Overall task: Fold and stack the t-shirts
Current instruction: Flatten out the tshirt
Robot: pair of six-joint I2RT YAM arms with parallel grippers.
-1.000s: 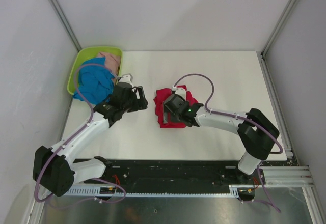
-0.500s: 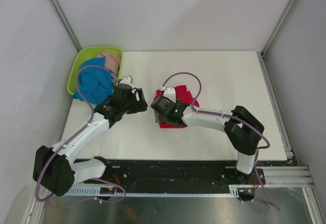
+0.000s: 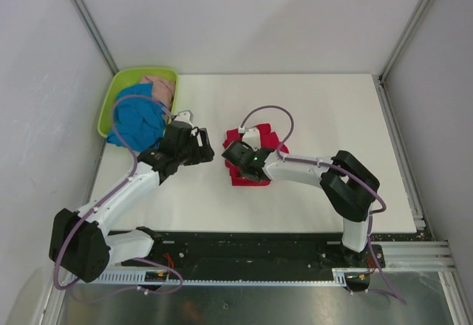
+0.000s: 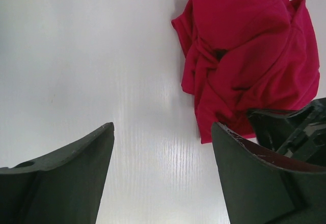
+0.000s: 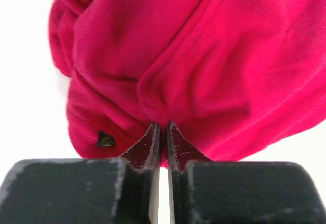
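Observation:
A crumpled red t-shirt [image 3: 270,139] lies bunched mid-table. My right gripper [image 3: 238,156] sits at its near-left edge and is shut on a pinched fold of the red cloth [image 5: 178,46], the fingertips [image 5: 153,140] almost meeting around the fabric. My left gripper [image 3: 205,148] hovers just left of the heap, open, with only bare table between its fingers [image 4: 81,158]. From that wrist the red t-shirt [image 4: 244,56] shows ahead to the right. A blue t-shirt [image 3: 137,118] and a pale pink one [image 3: 159,87] lie in the basket.
The lime-green basket [image 3: 118,83] stands at the back left corner, the blue shirt spilling over its near rim. The white tabletop [image 3: 332,111] is walled on the left, back and right. The right arm's black wrist [image 4: 298,127] edges into the left wrist view.
My right gripper slid left along the red t-shirt to its near-left edge and closed on a fold. The left gripper stayed open, barely shifting.

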